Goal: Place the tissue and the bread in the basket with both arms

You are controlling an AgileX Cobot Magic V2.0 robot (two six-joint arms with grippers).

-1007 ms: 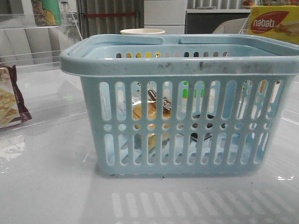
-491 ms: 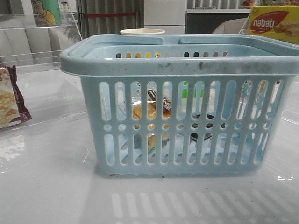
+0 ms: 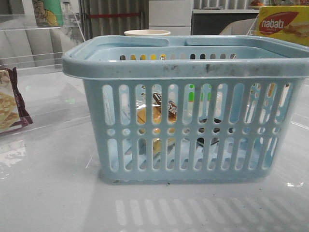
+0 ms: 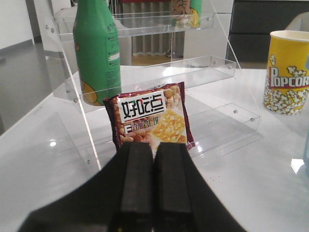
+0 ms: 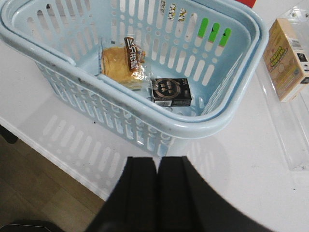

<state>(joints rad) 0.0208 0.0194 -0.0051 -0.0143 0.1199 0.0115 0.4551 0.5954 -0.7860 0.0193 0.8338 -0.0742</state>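
Basket (image 5: 227,121): we're seeing bread (image 5: 120,60) lying inside, beside a black pack (image 5: 171,92).
L gripper (image 4: 153,183): fingers pressed together, holding nothing.
R gripper (image 5: 157,193): same.

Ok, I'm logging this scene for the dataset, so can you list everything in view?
basket: one, light blue, on the white table.
bread: one, golden-brown packet, inside the basket.
small box: one, black, inside the basket beside the bread.
cracker packet: one, maroon-edged, leaning at the clear shelf rack.
bottle: one, green, on the rack.
popcorn tub: one, yellow, on the table.
carton: one, tan, lying near the basket.
Nabati box: one, yellow and red, behind the basket.
left gripper: black, shut, empty.
right gripper: black, shut, empty.
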